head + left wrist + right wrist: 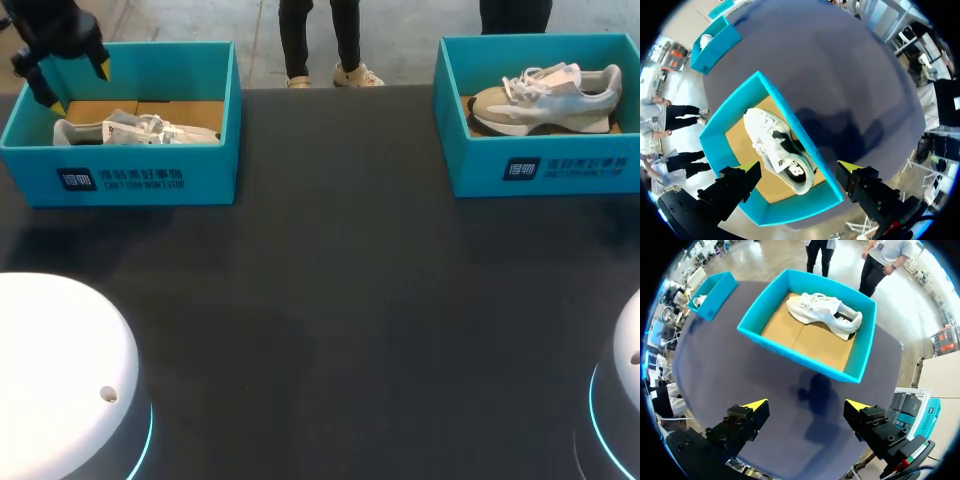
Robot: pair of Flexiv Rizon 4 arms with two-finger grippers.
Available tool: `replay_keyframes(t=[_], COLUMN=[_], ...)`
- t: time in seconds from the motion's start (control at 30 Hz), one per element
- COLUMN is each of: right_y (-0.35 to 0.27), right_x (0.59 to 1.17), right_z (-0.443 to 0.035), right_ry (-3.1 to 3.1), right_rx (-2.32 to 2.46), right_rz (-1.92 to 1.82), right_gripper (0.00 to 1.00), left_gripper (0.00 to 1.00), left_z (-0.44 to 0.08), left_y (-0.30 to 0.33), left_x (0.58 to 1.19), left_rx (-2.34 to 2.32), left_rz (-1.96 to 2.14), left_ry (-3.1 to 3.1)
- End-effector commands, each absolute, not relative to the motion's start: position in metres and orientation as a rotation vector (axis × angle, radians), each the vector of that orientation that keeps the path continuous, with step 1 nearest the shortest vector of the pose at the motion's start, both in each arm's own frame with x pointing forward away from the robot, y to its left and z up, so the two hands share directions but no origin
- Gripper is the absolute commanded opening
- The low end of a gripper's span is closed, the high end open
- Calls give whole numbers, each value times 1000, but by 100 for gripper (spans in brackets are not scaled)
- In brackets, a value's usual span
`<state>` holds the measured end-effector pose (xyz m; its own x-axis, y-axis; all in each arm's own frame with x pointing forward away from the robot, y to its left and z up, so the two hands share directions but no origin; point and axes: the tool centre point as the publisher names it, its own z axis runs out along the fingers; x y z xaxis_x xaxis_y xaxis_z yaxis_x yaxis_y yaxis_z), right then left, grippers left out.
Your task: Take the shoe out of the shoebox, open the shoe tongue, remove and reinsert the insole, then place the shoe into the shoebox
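Left gripper [799, 167] is hanging over the teal shoebox [120, 175] at the upper left of the head view, its yellow-tipped fingers spread wide and holding nothing. From its own wrist camera the fingers are straddling the box's near wall, with the white shoe [780, 150] lying ahead of and below them. That spread looks chosen to leave room for dropping around the shoe's body. The shoe is lying inside the box on the cardboard floor, close along one long wall, its laces up and its opening facing the camera, so a grasp from above seems to be what the arm is lining up for.

At the upper right of the head view, a second shoebox [540, 165] is holding a second shoe [545, 98], which is resting on its sole near the far wall. The right gripper [806, 405] is hovering over the dark table [330, 300] short of that box, its fingers likewise wide apart and empty. It appears to be moving toward that box. The take-out step is not yet done.
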<state>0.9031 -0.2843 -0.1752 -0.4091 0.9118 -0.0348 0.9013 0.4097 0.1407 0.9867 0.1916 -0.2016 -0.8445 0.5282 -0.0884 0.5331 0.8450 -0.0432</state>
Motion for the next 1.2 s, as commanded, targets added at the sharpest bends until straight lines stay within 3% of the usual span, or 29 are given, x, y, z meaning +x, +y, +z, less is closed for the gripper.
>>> replay_keyframes(t=[0.03,0.43,0.97,1.03,1.1,1.13,1.2], right_y=[-286,-310,-323,-323,-320,-322,-327], right_x=[941,1009,1054,1058,1060,1063,1067], right_z=[-179,-196,-207,-207,-205,-206,-209], right_ry=[2576,2521,2430,2380,2340,2326,2279], right_rx=[1645,1692,1808,1853,1882,1895,1933], right_rz=[102,85,-85,-81,-57,-58,-43], right_gripper=[100,100,100,85,87,80,74], left_gripper=[100,100,100,100,100,100,100], left_z=[-197,-200,-232,-236,-239,-241,-243], left_y=[194,183,160,156,153,152,149], left_x=[987,955,925,921,917,915,912], left_rx=[832,808,784,784,798,802,811], left_rz=[-173,-296,-362,-385,-377,-380,-383], left_ry=[2976,3026,3100,3111,3120,3124,3129])
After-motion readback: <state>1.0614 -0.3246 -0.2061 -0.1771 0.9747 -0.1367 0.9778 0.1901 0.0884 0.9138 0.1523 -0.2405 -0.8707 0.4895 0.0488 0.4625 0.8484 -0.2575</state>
